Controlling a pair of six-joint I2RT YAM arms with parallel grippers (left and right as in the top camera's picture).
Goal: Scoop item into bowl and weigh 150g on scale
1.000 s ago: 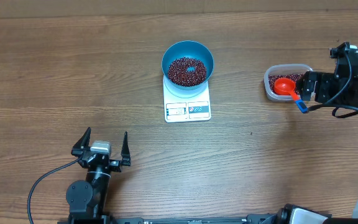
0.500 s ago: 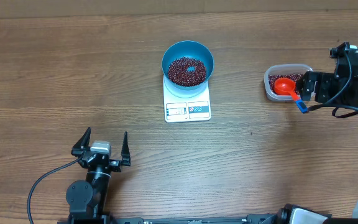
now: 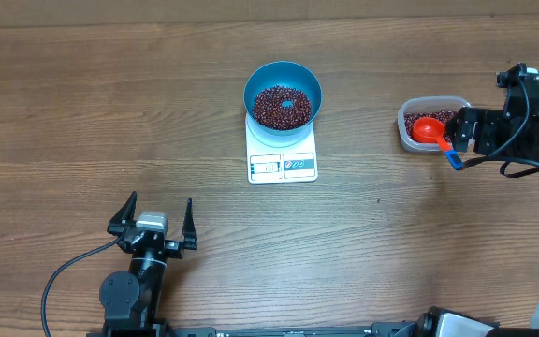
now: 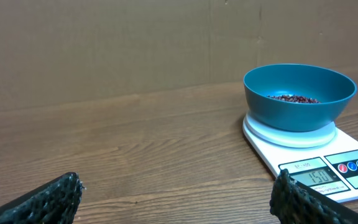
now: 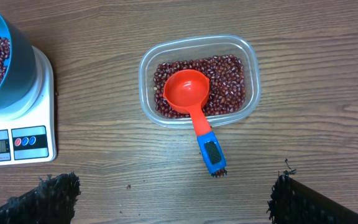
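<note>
The blue bowl (image 3: 283, 82) stands on the white scale (image 3: 283, 161) at the table's middle back, with a heap of dark red-brown beans (image 3: 282, 107) inside. In the left wrist view the bowl (image 4: 300, 102) sits on the scale (image 4: 272, 140), whose display reads 151. My left gripper (image 3: 159, 202) hangs open near the front left edge, well short of the scale, with nothing between its fingers (image 4: 48, 200). My right gripper (image 3: 463, 131) is open just right of the tub, empty, as the right wrist view shows (image 5: 176, 199).
A clear plastic tub (image 5: 250, 68) at the right holds more beans (image 5: 229, 81) and a red scoop (image 5: 187, 93). The scoop's blue handle (image 5: 211, 152) sticks out over the tub's rim towards my right gripper. A stray bean lies on the wood (image 5: 128, 186).
</note>
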